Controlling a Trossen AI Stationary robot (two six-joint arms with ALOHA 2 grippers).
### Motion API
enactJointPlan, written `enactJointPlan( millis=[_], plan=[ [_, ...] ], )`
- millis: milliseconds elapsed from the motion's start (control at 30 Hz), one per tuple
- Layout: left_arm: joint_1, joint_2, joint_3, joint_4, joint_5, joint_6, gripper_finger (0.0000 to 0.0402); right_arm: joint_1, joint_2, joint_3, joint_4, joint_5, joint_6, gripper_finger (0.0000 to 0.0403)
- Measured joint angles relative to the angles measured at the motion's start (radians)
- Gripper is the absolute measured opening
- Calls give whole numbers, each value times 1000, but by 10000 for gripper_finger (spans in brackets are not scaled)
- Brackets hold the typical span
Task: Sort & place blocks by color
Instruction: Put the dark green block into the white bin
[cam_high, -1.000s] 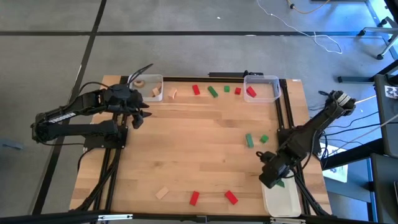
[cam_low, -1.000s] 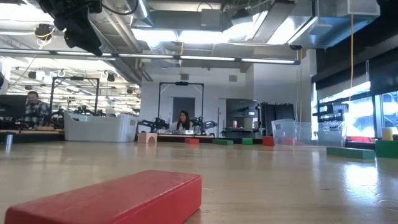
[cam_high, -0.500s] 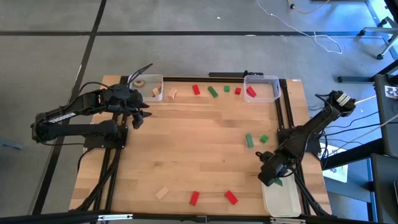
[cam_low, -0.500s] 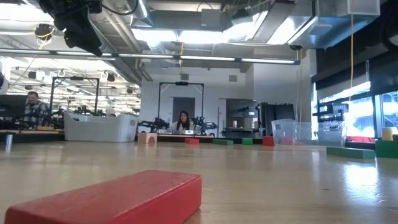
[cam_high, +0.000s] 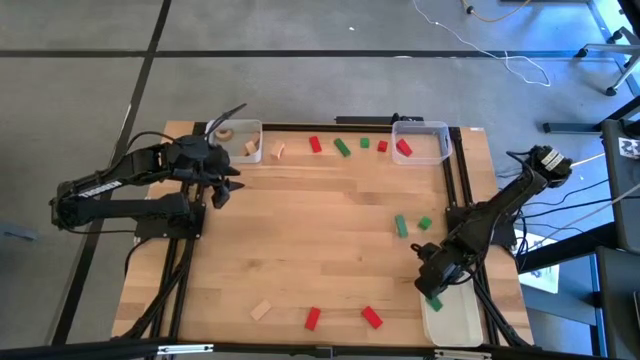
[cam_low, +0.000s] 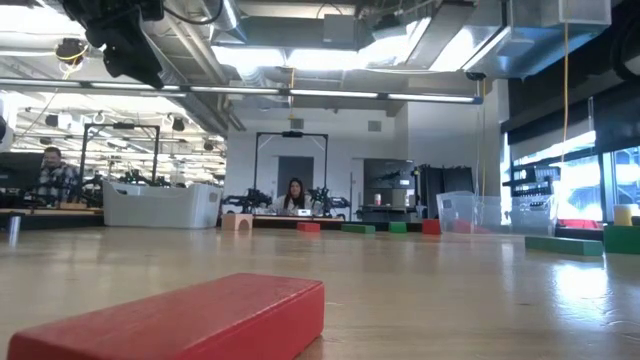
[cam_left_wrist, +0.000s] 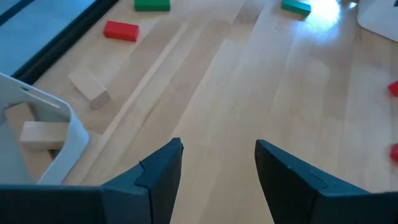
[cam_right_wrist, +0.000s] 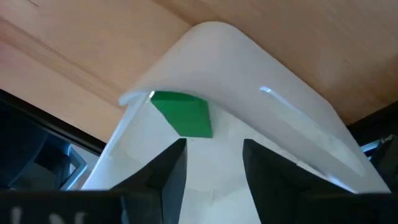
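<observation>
- Hovering over the white tray (cam_high: 455, 322) at the table's (cam_high: 320, 250) 4 o'clock corner, the right gripper (cam_high: 432, 290) is seen with fingers apart and nothing pinched between them.
- A green block (cam_right_wrist: 183, 114) is seen lying in the tray, against its rim, just beyond the right fingers (cam_right_wrist: 165, 171).
- The left gripper (cam_high: 222, 186) is held spread and empty above bare wood at about 10 o'clock, beside a clear bin (cam_high: 240, 140) holding tan blocks (cam_left_wrist: 42, 134).
- Along the 12 o'clock edge a tan block (cam_high: 279, 151), red blocks (cam_high: 315, 144) and green blocks (cam_high: 342, 147) are spread; one red block (cam_high: 403, 148) lies in the second bin (cam_high: 421, 140) at 1 o'clock.
- Two green blocks (cam_high: 401, 226) are found at 3 o'clock, near the right arm.
- At 6 o'clock a tan block (cam_high: 261, 310) and two red blocks (cam_high: 312, 318) are lined up.
</observation>
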Motion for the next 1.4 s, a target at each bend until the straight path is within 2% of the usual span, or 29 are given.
enactJointPlan(
  millis=[233, 400, 567, 767, 933, 1400],
  plan=[
    [0, 0, 0, 0, 43, 3, 195, -2, 0, 130, -83, 46, 9, 160],
    [0, 0, 0, -1, 43, 3, 195, -10, 0, 299, -240, 222, 33, 160],
    [0, 0, 0, -1, 41, 3, 195, -44, 0, 454, -443, 400, 124, 160],
    [0, 0, 0, -1, 40, 3, 195, -130, -1, 514, -521, 525, 129, 161],
    [0, 0, 0, -1, 39, 3, 195, -260, 10, 502, -613, 506, 142, 161],
    [0, 0, 0, -1, 38, -4, 195, -531, 26, 500, -641, 509, -93, 161]
  ],
)
